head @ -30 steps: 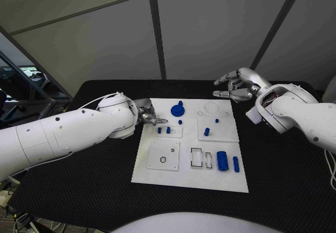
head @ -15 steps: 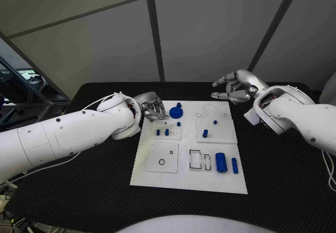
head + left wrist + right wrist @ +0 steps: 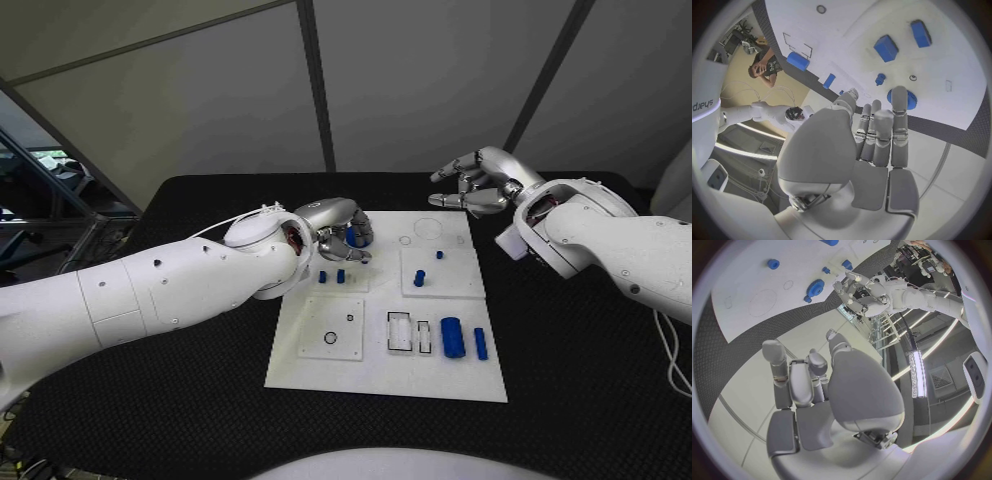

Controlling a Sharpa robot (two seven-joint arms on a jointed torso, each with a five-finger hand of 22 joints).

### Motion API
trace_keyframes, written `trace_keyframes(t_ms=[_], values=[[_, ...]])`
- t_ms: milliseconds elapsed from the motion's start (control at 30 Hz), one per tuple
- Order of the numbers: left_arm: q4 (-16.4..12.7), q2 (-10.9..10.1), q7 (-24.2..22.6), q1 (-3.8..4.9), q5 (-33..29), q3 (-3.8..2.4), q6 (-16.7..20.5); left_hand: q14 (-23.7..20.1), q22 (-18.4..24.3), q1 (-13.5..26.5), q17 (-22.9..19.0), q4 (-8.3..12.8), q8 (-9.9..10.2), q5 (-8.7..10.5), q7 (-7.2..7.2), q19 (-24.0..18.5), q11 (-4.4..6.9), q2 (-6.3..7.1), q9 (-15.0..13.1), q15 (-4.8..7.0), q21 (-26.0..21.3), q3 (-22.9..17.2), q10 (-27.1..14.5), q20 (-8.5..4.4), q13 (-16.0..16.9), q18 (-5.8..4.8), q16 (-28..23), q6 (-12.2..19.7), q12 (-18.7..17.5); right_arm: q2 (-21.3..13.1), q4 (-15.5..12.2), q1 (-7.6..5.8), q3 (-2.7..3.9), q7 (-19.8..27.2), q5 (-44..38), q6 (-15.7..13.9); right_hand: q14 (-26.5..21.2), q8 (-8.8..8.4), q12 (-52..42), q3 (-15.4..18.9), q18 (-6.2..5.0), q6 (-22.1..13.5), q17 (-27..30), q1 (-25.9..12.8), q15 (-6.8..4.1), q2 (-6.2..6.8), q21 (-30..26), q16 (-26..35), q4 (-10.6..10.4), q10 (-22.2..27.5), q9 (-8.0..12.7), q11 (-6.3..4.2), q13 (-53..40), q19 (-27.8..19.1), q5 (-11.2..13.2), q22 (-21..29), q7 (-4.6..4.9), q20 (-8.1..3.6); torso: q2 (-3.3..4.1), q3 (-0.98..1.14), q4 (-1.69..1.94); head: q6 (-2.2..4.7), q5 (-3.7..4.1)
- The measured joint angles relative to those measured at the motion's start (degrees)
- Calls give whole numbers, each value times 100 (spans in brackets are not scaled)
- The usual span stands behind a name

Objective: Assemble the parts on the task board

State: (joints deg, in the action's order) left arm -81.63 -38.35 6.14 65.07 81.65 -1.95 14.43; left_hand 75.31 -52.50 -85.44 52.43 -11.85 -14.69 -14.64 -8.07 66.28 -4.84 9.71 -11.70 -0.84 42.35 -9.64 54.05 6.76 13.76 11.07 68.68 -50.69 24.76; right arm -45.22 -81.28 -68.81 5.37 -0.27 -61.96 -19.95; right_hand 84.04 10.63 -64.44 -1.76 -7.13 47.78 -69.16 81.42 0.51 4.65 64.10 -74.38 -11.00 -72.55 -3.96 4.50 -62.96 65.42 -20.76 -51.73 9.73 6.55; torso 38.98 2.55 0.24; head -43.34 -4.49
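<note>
While my left hand (image 3: 335,225) is hovering with loosely spread fingers holding nothing, the blue gear (image 3: 899,98) is lying just beyond its fingertips; I'm judging a closing grasp next.

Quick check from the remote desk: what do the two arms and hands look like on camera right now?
Both arms are smooth white shells with rounded joints. The left arm shows small dark dots and a thin white cable looping over its wrist. The right arm has a dark gap at the wrist showing wiring. The left hand and right hand are silver metal with segmented fingers.
</note>
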Motion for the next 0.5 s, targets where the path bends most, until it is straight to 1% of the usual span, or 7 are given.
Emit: trace_keyframes(t_ms=[33, 67, 133, 233, 400, 467, 500], values=[[40, 27, -9, 0, 76, 4, -15, 151, -264, -25, 211, 0, 23, 0, 18, 189, -5, -21, 42, 12, 333, 0, 23, -14, -59, 0, 191, -25, -36, 2, 0, 0, 0, 1, 0, 0, 0, 0, 0, 0, 0, 0, 0, 0, 0, 0, 0, 0, 0, 0, 0, 0, 0, 0, 0, 0, 0, 0, 0, 0, 1, 0, 1], [66, 44, -14, 0, 127, 6, -24, 184, -326, -34, 260, 0, 28, 0, 19, 232, -11, -12, 52, 14, 411, 0, 29, -17, -76, -3, 233, -44, -44, 3, 0, 0, 0, 1, 0, 0, 0, 0, 0, 0, 0, 0, 0, 0, 0, 0, 0, 0, 0, 0, 0, 0, 0, 0, 0, 0, 0, 0, 0, 0, 1, 0, 1], [128, 88, -21, 0, 264, 12, -61, 366, -668, -65, 523, 0, 61, 0, 10, 466, 12, -20, 108, 27, 839, 0, 68, -32, -162, -1, 459, -71, -102, 6, 1, 0, 0, 2, 0, 0, 0, 0, 0, 0, 0, 0, 0, 0, 0, 0, 0, 0, 0, 0, 0, 0, 0, 0, 0, 0, 0, 0, 0, -1, 3, 0, 1], [242, 171, -21, 1, 460, 21, -124, 584, -1069, -67, 864, -12, 107, 0, 23, 728, 4, -22, 178, 46, 1332, -12, 99, -52, -274, 1, 724, -125, -159, 12, 4, 0, 0, 4, 0, 0, 0, 0, 0, 0, 0, 0, 0, 0, 0, 0, 0, 0, 0, 0, 0, 0, 0, 0, 0, 0, 0, 0, 0, -3, 4, 0, 3], [392, 280, -10, 1, 684, 25, -220, 712, -1307, -109, 1095, -18, 130, 1, 41, 878, 11, -27, 232, 64, 1618, -65, 107, -62, -368, 1, 900, -183, -239, 18, 6, 0, 0, 5, 0, 0, 0, 0, 0, 0, 1, 0, 0, 0, 0, 0, 0, 0, 0, 0, 0, 0, -1, 0, 0, 0, 0, 0, 1, -3, 4, 2, 10], [452, 321, 0, 1, 752, 25, -268, 740, -1375, -113, 1156, 0, 130, 1, 41, 907, 11, -22, 247, 47, 1696, -80, 107, -70, -395, 2, 938, -183, -239, 20, 6, 0, 0, 5, 0, 0, 0, 0, 0, 1, 0, 0, -1, 0, 0, 0, 0, 0, 0, -1, 0, 0, -1, 0, 0, -1, 0, 0, 1, -3, 4, 2, 13], [473, 337, 5, 1, 776, 26, -290, 758, -1402, -113, 1177, 0, 130, 1, 41, 920, 11, -22, 255, 63, 1729, -80, 106, -65, -405, 2, 943, -183, -260, 21, 6, 0, 0, 5, 0, 0, 0, 0, 0, 0, 0, 0, -1, 0, 0, 0, 0, 0, 0, -1, 0, 0, -1, 0, 0, -1, 0, 0, 1, -3, 4, 2, 14]])
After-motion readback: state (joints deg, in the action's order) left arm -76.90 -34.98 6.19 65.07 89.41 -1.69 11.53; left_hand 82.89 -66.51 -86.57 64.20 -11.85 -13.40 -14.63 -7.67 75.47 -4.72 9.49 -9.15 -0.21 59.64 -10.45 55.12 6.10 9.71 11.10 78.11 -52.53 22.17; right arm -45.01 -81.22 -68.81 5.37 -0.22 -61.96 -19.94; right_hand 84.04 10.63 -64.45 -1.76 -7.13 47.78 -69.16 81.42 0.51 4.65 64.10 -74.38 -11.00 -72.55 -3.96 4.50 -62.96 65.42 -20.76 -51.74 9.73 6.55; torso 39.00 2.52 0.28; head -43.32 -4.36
